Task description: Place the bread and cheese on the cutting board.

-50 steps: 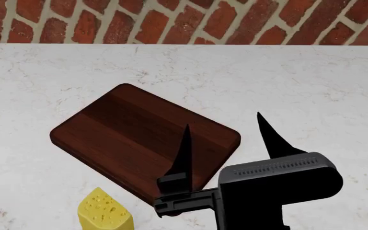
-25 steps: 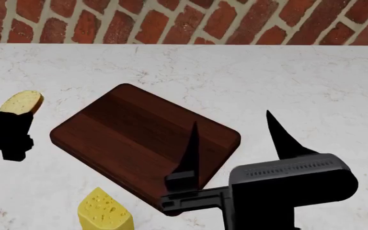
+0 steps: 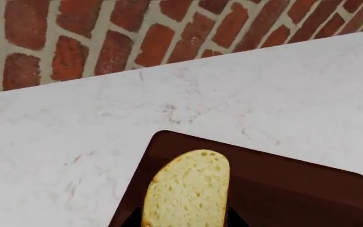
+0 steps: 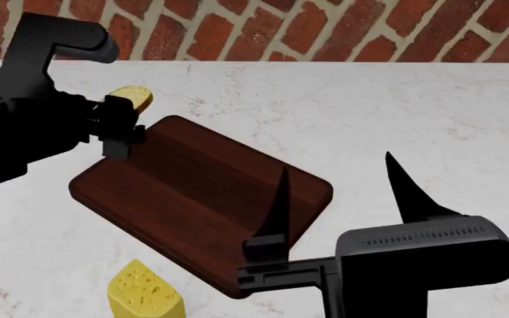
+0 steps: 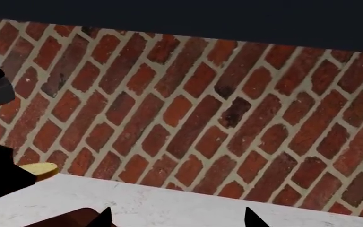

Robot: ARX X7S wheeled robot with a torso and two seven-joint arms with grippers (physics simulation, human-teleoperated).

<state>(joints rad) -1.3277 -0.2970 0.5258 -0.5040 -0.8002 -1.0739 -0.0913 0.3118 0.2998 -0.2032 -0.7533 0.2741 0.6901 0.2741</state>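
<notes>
The dark reddish-brown cutting board [image 4: 193, 199] lies on the white marble counter. My left gripper [image 4: 124, 122] is shut on the bread [image 4: 130, 97], a small tan slice, held in the air above the board's far-left corner. In the left wrist view the bread [image 3: 188, 191] hangs over the board's corner [image 3: 282, 184]. The yellow cheese [image 4: 144, 291] sits on the counter near the front edge, left of my right gripper [image 4: 339, 182]. My right gripper is open and empty, held above the board's right end. The right wrist view shows the bread [image 5: 39, 169] far off.
A red brick wall [image 4: 264, 30] backs the counter. Bare marble counter [image 4: 413, 112] lies behind and to the right of the board.
My left arm has come in from the left carrying the bread, rising and moving right to the board's far-left corner. My right gripper has drifted slightly right and toward me.
</notes>
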